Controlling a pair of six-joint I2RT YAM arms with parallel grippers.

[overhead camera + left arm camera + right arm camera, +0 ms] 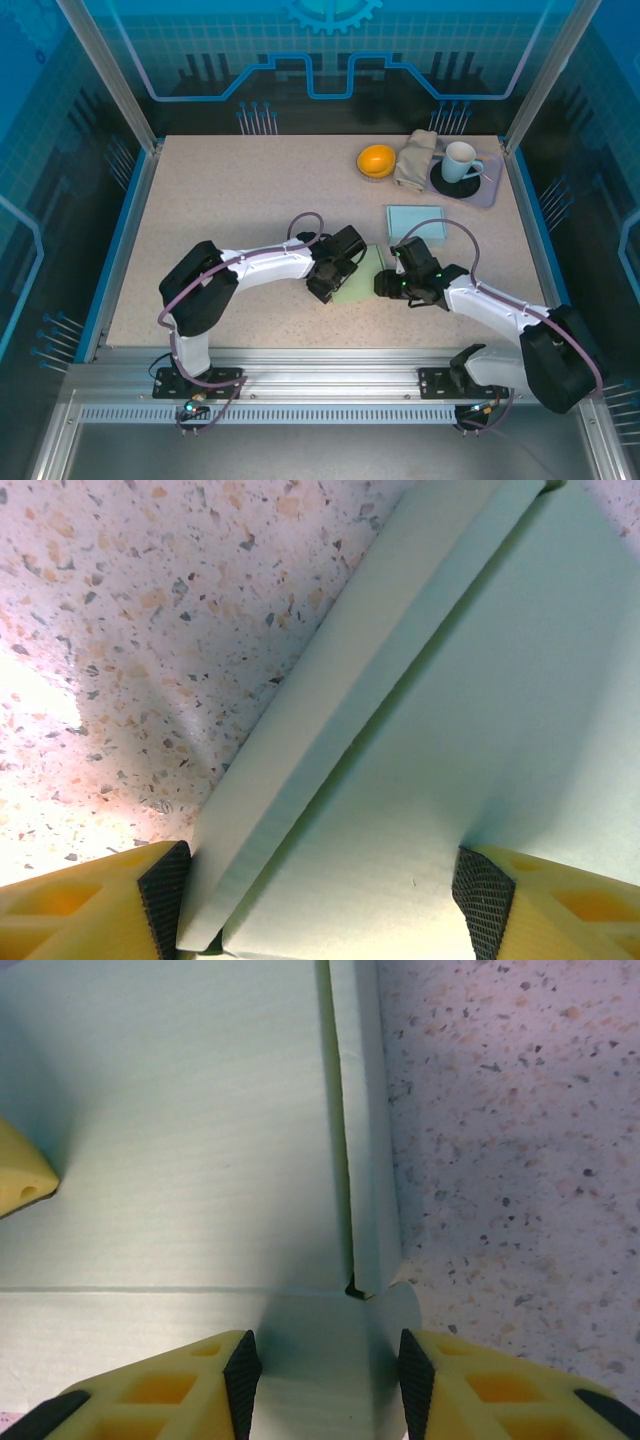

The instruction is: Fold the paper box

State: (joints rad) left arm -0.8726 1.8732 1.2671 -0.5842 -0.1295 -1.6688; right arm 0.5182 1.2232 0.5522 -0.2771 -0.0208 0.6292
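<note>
While the box [358, 281] lies flat on the table [230, 200] – about midway between the left and right edges, nearer the near edge – both arms meet over it. The left gripper [333, 276] is spread wide, its pads [165, 895] straddling a raised side flap [330, 710] and part of the main panel. The right gripper [386, 284] sits at the opposite side, jaws apart, with a rounded corner tab [398, 1305] between them – nothing is pinched.
</note>
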